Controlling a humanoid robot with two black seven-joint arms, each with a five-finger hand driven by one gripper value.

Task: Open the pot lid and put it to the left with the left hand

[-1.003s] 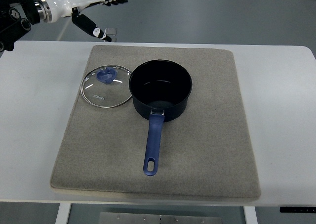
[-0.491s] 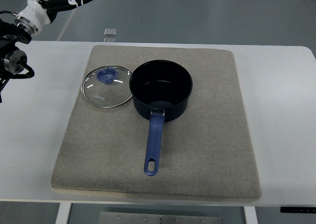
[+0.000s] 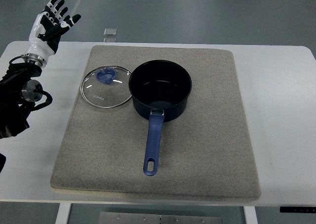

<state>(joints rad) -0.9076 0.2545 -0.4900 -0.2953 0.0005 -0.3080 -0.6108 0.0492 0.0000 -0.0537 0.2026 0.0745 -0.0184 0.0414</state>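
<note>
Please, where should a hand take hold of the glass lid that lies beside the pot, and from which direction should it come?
Probably by the blue knob in the middle of the glass lid, coming straight down from above. The lid lies flat on the grey mat, its rim close against the pot, so the edge gives fingers little room, while the knob stands up free.

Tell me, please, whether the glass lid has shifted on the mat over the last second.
No. The glass lid lies flat at the pot's left rim, just as before.
</note>
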